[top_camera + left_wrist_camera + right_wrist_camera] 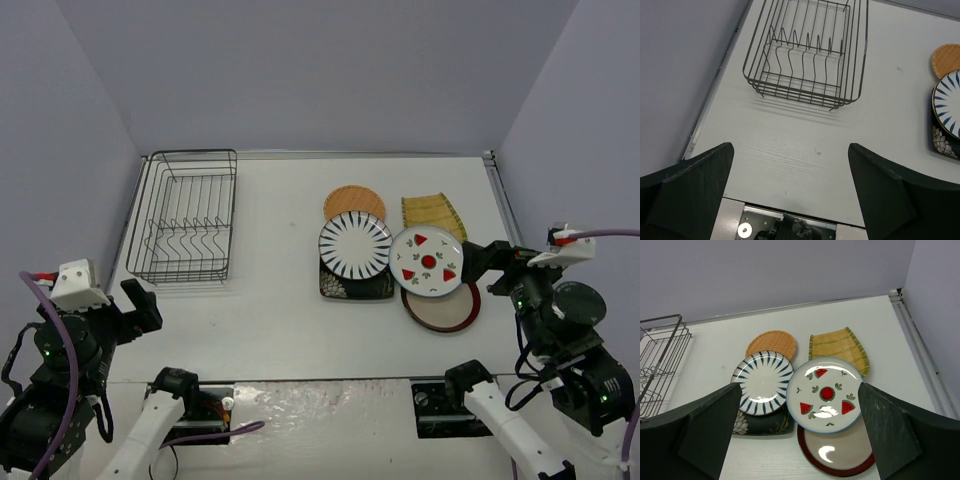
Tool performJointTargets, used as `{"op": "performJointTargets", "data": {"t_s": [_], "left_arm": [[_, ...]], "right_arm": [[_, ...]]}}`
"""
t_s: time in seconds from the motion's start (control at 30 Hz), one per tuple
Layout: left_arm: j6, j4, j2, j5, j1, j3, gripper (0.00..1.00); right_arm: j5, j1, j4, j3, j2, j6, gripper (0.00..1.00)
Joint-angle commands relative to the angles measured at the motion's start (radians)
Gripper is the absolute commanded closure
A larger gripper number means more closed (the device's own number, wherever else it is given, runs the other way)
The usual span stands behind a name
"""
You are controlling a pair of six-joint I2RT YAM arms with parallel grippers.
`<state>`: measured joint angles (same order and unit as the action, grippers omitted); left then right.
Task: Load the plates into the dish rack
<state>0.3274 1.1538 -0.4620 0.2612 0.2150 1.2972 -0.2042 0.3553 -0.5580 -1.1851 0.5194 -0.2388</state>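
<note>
The black wire dish rack stands at the far left with nothing between its prongs. The plates lie clustered right of centre. Orange round and yellow-green oblong are at the back. The black-striped white plate overlaps the dark square one. The watermelon plate rests partly on the red-rimmed cream one. My left gripper hangs open near the rack's front. My right gripper is open beside the plates, holding nothing.
Lilac walls close in the table on three sides. A metal rail runs along the right edge. The arm bases and a mounting plate sit at the near edge.
</note>
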Motion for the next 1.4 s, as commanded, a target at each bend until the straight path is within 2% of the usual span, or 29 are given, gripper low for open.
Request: {"op": "performJointTargets", "data": {"t_s": [0.0, 0.27, 0.4, 0.47, 0.57, 0.7, 0.8, 0.93, 1.37], "left_arm": [[0.031, -0.071, -0.119, -0.112, 0.001, 0.007, 0.03], [0.05, -0.182, -0.253, -0.261, 0.001, 0.0, 0.03], [0.042, -0.234, -0.262, -0.302, 0.001, -0.043, 0.03], [0.041, -0.252, -0.278, -0.323, 0.001, -0.079, 0.03], [0.048, -0.25, -0.296, -0.341, 0.004, -0.088, 0.03], [0.057, -0.258, -0.288, -0.37, 0.015, -0.107, 0.03], [0.062, -0.27, -0.272, -0.371, 0.032, -0.128, 0.03], [0.066, -0.286, -0.261, -0.38, 0.045, -0.16, 0.03], [0.06, -0.323, -0.278, -0.404, 0.053, -0.193, 0.03]], "right_arm": [[0.058, 0.006, 0.09, 0.048, 0.136, -0.12, 0.0], [0.058, -0.03, 0.216, 0.286, 0.318, -0.314, 0.0], [0.213, -0.184, 0.286, 0.418, 0.345, -0.36, 0.0], [0.395, -0.396, 0.349, 0.533, 0.382, -0.392, 0.0], [0.539, -0.553, 0.441, 0.62, 0.428, -0.39, 0.0], [0.547, -0.644, 0.52, 0.676, 0.418, -0.401, 0.0], [0.551, -0.688, 0.545, 0.713, 0.416, -0.405, 0.01], [0.601, -0.74, 0.668, 0.783, 0.432, -0.445, 0.06], [0.695, -0.745, 1.035, 0.919, 0.568, -0.455, 0.11]]}}
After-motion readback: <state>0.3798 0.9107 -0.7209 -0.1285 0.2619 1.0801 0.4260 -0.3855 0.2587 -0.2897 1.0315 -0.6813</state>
